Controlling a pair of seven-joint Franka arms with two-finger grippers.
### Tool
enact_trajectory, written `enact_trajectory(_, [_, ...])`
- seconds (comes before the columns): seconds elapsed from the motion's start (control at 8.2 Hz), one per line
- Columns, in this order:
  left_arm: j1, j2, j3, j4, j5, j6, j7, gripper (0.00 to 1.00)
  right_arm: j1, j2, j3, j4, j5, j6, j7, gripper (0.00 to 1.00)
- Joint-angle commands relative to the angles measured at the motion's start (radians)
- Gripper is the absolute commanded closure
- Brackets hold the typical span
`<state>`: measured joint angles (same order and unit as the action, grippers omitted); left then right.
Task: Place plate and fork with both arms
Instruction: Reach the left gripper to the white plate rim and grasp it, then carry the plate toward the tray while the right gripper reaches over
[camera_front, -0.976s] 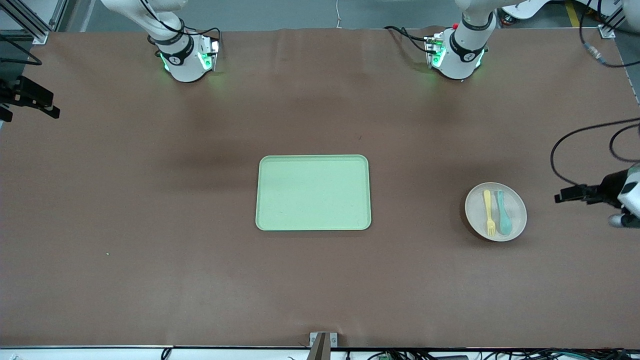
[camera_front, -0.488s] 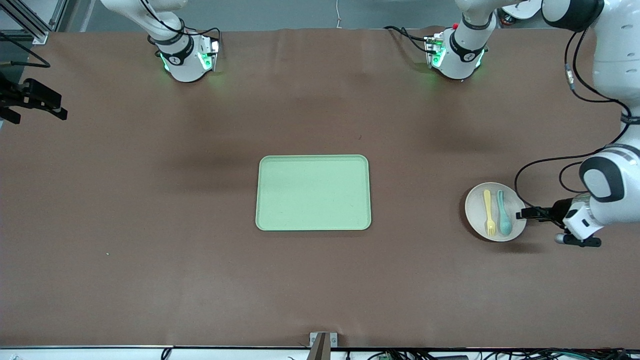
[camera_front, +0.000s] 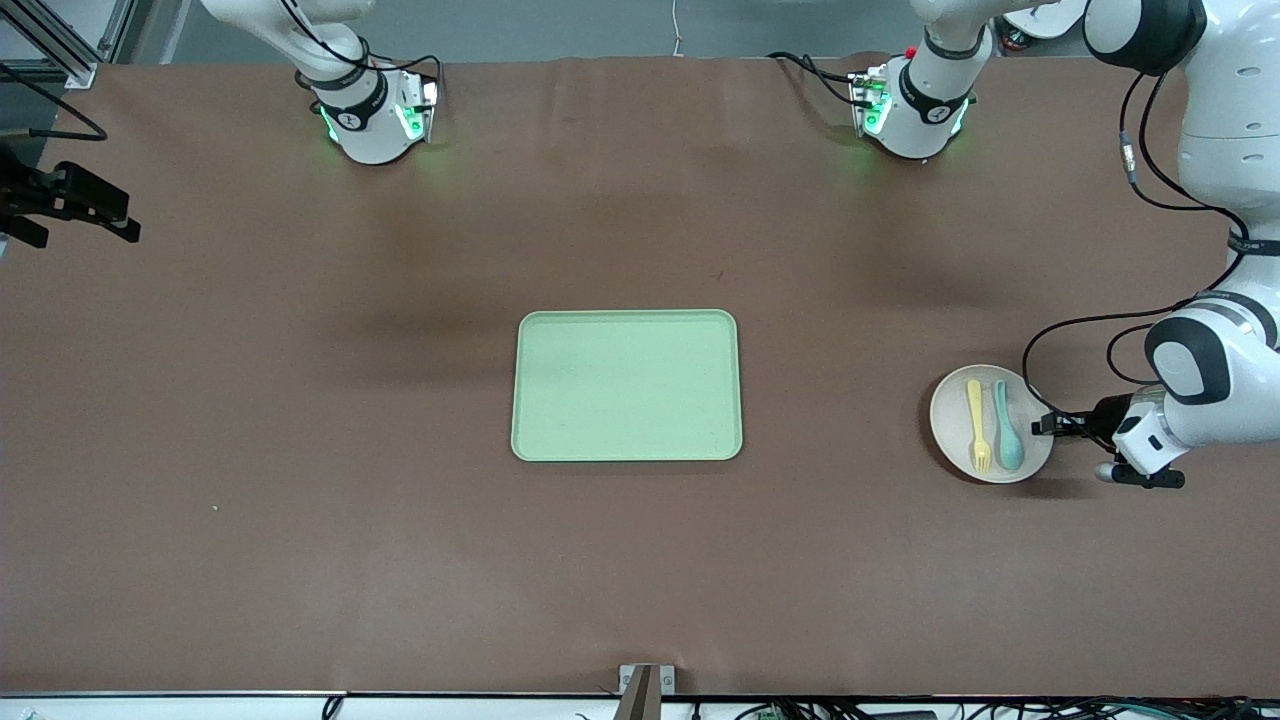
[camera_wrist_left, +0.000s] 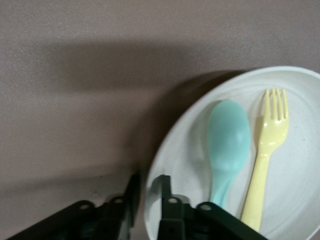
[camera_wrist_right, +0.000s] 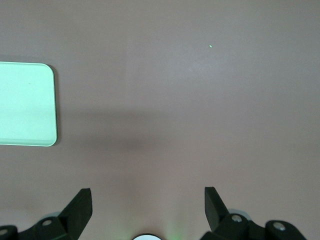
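1. A round, shallow, pale beige-pink plate (camera_front: 991, 423) with a matte, faintly speckled surface is seen lying on the brown table (camera_front: 300, 450), toward the left arm's end and well apart from the tray.
2. A small pale yellow plastic fork (camera_front: 977, 424) with short tines is laid in the plate, just beside a smooth teal-blue spoon (camera_front: 1006, 425); both are set lengthwise with their heads toward the front camera.
3. The left gripper (camera_front: 1045, 424) is held low at the plate's rim; in the left wrist view its fingers (camera_wrist_left: 162, 192) are set a narrow gap apart, astride the rim (camera_wrist_left: 150, 200), one inside and one outside. Whether the rim is pinched cannot be told.
4. The right gripper (camera_wrist_right: 148, 206) is kept waiting above bare table, its fingers spread wide with nothing between them.
5. A rectangular light green tray (camera_front: 627, 385) with rounded corners and a raised lip is found at the table's middle.
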<state>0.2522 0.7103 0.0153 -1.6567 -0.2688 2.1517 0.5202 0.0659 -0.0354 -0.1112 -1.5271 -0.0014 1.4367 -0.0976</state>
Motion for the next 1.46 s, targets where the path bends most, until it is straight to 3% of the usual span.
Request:
enact_trajectory(0.0, [0.005, -0.017, -0.006, -0.011, -0.013, 0.002, 0.047, 1.00, 0.002, -0.008, -0.002, -0.005, -0.012, -0.012, 0.010, 0.01])
enact_trajectory(0.12, [-0.005, -0.021, -0.014, -0.005, -0.012, 0.000, 0.066, 1.00, 0.009, -0.006, -0.001, -0.007, -0.009, -0.010, 0.013, 0.01])
enact_trajectory(0.37, [-0.011, -0.079, -0.101, 0.000, -0.013, 0.000, 0.020, 1.00, 0.081, 0.012, -0.001, -0.039, 0.021, 0.013, 0.050, 0.01])
enact_trajectory(0.61, [-0.033, -0.091, -0.284, -0.002, -0.001, 0.002, -0.201, 1.00, 0.258, 0.043, 0.001, -0.149, 0.037, 0.166, 0.270, 0.01])
enact_trajectory(0.98, [-0.270, -0.098, -0.316, -0.002, -0.015, 0.055, -0.562, 1.00, 0.481, 0.158, -0.002, -0.219, 0.097, 0.442, 0.553, 0.01])
enact_trajectory(1.34, [-0.361, -0.068, -0.402, -0.059, -0.053, 0.267, -0.742, 1.00, 0.650, 0.362, -0.002, -0.209, 0.090, 0.742, 0.755, 0.01])
